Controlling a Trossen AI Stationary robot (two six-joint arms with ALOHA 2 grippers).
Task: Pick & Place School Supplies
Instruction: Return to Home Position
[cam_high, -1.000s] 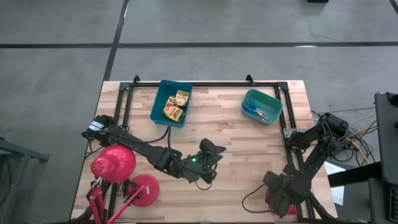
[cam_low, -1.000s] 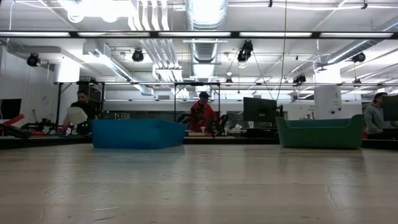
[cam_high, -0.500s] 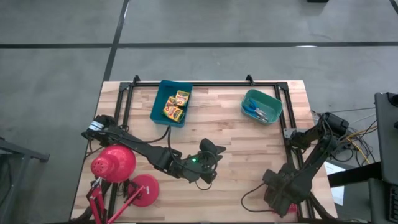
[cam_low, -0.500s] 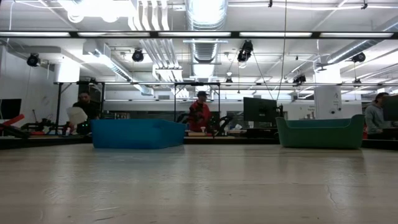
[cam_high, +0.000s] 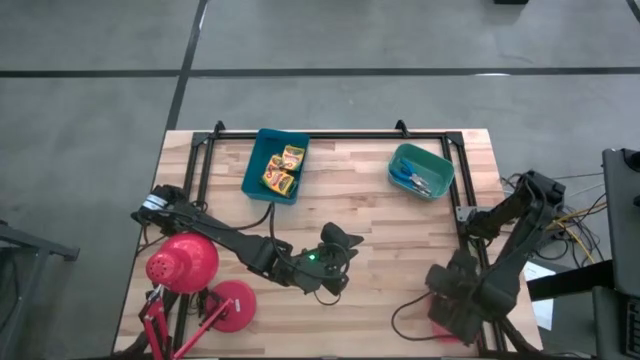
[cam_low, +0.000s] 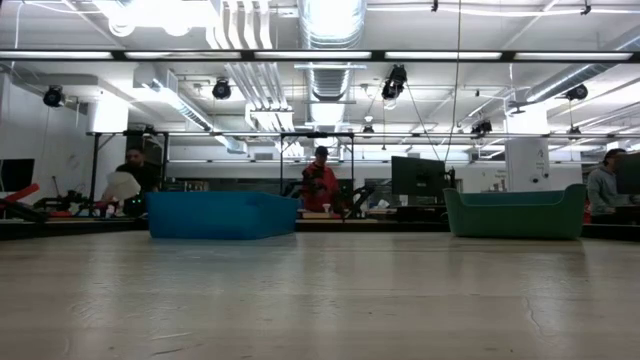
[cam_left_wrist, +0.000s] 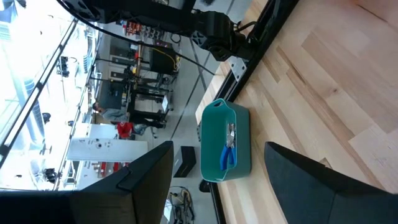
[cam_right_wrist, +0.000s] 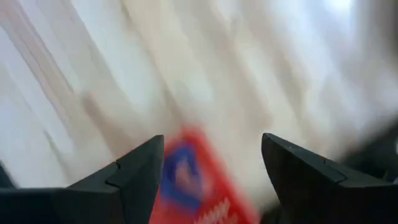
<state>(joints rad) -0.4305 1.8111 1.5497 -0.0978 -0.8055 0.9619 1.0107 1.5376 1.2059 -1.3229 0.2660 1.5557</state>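
Left gripper (cam_high: 338, 240) sits low in the middle of the high view, to the right of the red desk lamp (cam_high: 185, 262). Its wrist view shows its two dark fingers (cam_left_wrist: 143, 180) spread wide with nothing between them.

Right gripper (cam_right_wrist: 212, 142) is in the lower right corner of the high view, over a red tray (cam_high: 438, 327) that the arm mostly hides. Its fingers are likewise well apart and hold nothing. Between them the right wrist view shows a red surface (cam_right_wrist: 205, 186) with a blue patch and pale lettering, too blurred to read.

Yellow crayon boxes (cam_high: 283, 168) lie in the blue tray (cam_high: 254, 160), upper left of centre in the high view. Their green and red print is too small to read. Blue-handled scissors (cam_left_wrist: 227, 149) lie in the teal tray (cam_left_wrist: 211, 124), upper right of centre in the high view.

Across the low view, the blue tray stands at the left and the teal tray at the right, well apart, with people in the room behind.
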